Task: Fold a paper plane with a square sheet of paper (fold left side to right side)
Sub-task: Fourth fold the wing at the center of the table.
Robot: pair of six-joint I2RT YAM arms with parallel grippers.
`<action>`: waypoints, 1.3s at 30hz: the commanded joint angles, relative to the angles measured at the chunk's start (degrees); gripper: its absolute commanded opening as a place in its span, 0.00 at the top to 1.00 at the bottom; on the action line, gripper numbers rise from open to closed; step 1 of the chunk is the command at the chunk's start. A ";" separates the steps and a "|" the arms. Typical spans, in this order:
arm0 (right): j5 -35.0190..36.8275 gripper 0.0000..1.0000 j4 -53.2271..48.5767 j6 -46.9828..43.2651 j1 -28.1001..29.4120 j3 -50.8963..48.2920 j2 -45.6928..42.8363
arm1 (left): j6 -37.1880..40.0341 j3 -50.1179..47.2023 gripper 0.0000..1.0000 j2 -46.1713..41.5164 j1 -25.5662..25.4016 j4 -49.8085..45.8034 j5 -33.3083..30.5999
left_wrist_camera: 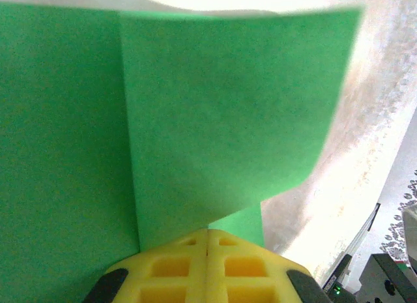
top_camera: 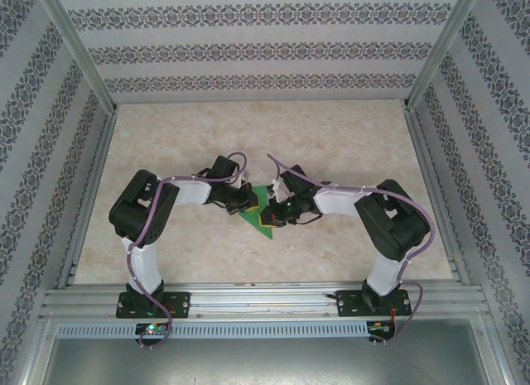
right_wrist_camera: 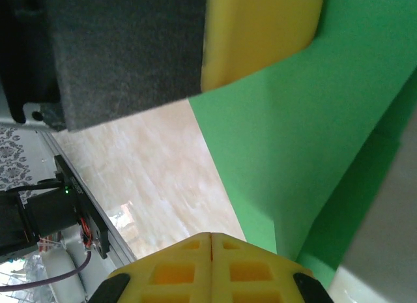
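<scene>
1. Resting on the pale marbled table [top_camera: 348, 153], about midway between the two arms, the sheet of paper [top_camera: 263, 221] lies as a partly folded green wedge with its point toward the near edge.
2. The sheet looks thin, very light and limp. In the left wrist view a raised flap [left_wrist_camera: 221, 107] bows upward, so I judge it will bend at a touch, slide easily on the smooth top, and take a permanent crease wherever it is pressed.
3. The left gripper [top_camera: 243, 199] sits at the sheet's far-left edge with its yellow fingers pressed together. Their tips meet at the foot of the flap, and I cannot tell whether any paper is nipped between them.
4. The right gripper [top_camera: 276, 213] is at the sheet's right side, its fingers likewise closed tip to tip, with nothing visibly caught between them.
5. The crease [left_wrist_camera: 127, 120] runs straight where the flap hinges off the flat layer. The best hold is probably a light pinch at the flap's free edge or corner, while a closed fingertip pins the flat layer just beside the crease. A hard grip would likely wrinkle or tear it.
</scene>
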 commanded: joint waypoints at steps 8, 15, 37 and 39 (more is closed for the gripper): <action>2.26 0.99 -2.97 -1.71 0.51 -0.25 2.25 | 0.67 -1.15 1.00 2.93 -0.06 -7.17 -6.89; 3.44 0.99 -6.53 -3.45 0.56 -0.69 1.74 | 0.61 -1.17 1.00 3.09 0.07 -7.18 -6.93; 4.32 0.99 -13.37 -6.45 1.37 -1.95 0.89 | 0.79 -1.19 1.00 3.26 0.26 -7.60 -7.25; 4.66 0.99 -14.64 -7.29 1.61 -2.03 0.84 | 0.84 -1.15 1.00 3.27 0.28 -7.67 -7.25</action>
